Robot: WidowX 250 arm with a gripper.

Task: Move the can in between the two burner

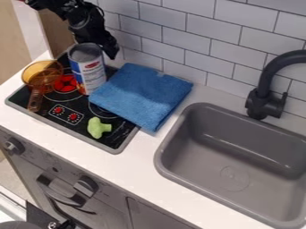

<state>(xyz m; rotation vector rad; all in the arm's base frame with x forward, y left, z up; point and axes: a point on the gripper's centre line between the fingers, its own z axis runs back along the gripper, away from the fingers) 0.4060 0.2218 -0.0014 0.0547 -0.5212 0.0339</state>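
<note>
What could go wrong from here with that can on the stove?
The tall can stands close beside the blue towel, so a sideways nudge could catch its base on the cloth and tip it. The amber pan sits just to its other side and might get knocked. The arm is right by the can's top, so a small misjudged move may topple it.
</note>
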